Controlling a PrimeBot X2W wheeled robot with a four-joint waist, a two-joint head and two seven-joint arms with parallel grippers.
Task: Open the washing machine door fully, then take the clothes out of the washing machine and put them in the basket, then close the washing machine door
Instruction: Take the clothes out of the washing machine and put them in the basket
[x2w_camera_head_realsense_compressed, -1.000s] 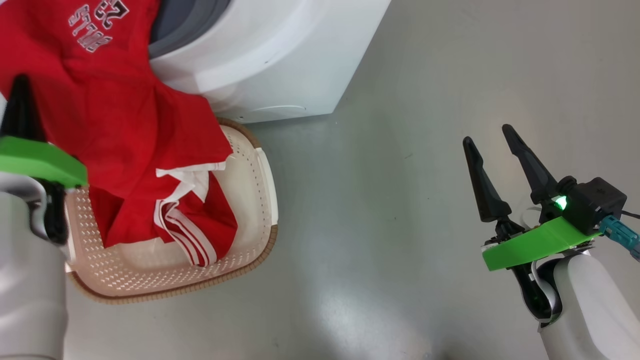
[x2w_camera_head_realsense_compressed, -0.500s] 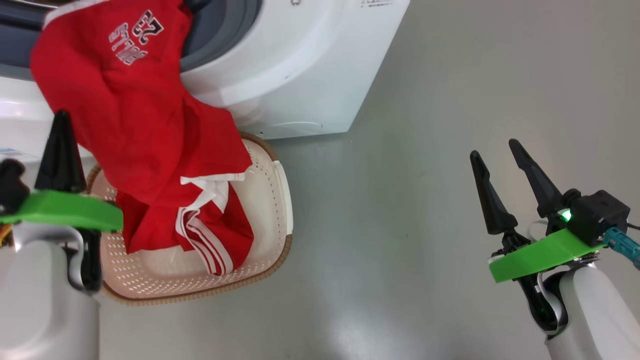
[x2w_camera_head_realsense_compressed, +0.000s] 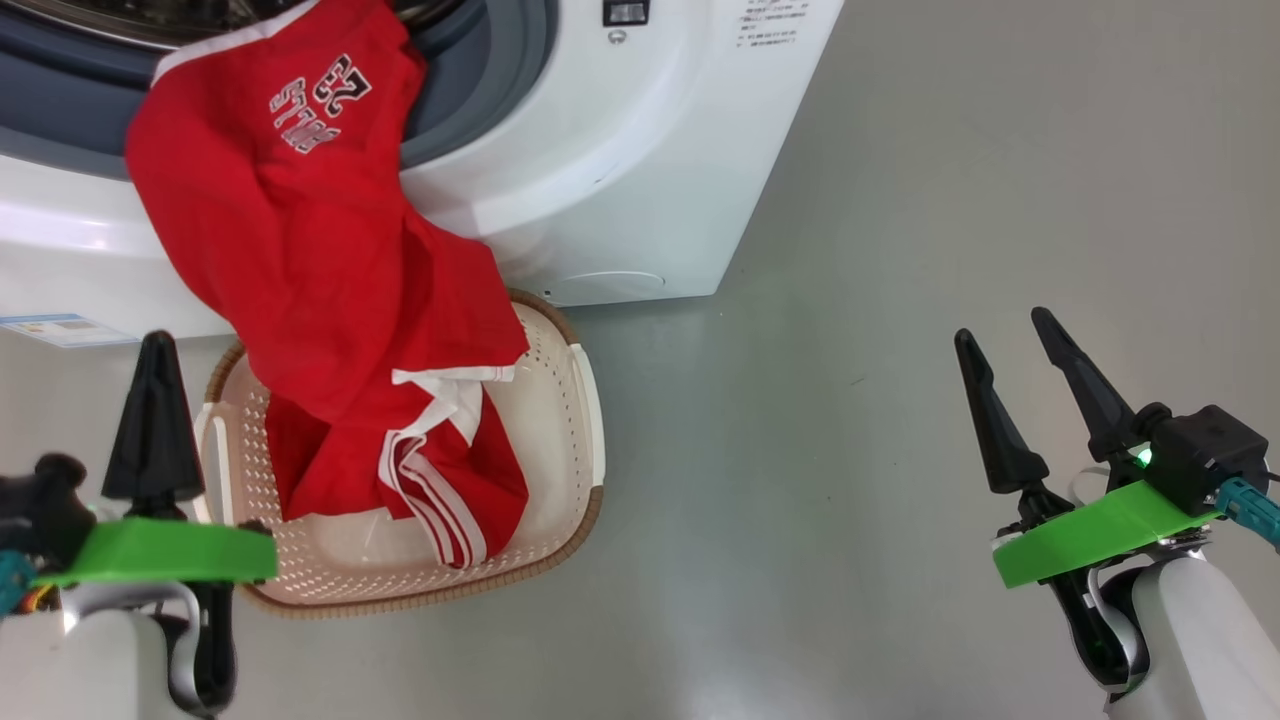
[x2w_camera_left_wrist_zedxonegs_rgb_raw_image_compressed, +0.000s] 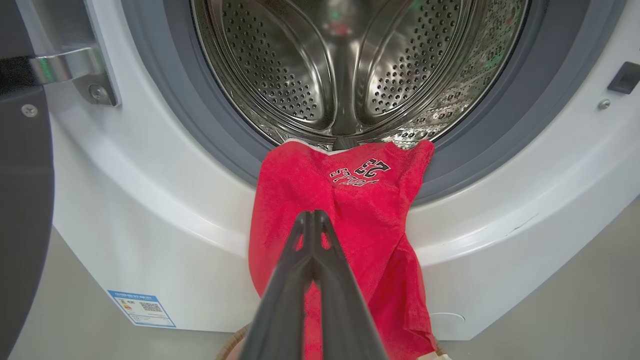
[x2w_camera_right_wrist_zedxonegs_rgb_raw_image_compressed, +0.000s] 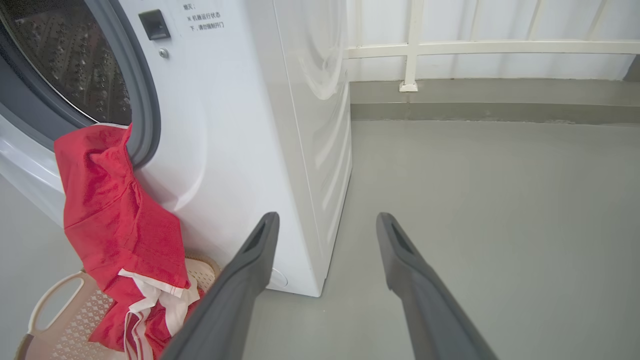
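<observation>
The red clothes hang out of the washing machine over its grey gasket, and their striped lower end lies in the cream basket on the floor below. My left gripper is shut on nothing and stands just left of the basket, apart from the fabric. In the left wrist view its joined fingers point at the draped clothes below the bare steel drum. The door stands open at the left edge. My right gripper is open over the floor to the right, with nothing in it.
Grey floor spreads between the basket and my right gripper. A white railing and low kerb run behind the machine's right side. A blue label marks the machine's lower left corner.
The camera has moved, so the whole picture has slid down and right and more of the machine shows. My left gripper has drawn back from the clothes. The clothes stay draped.
</observation>
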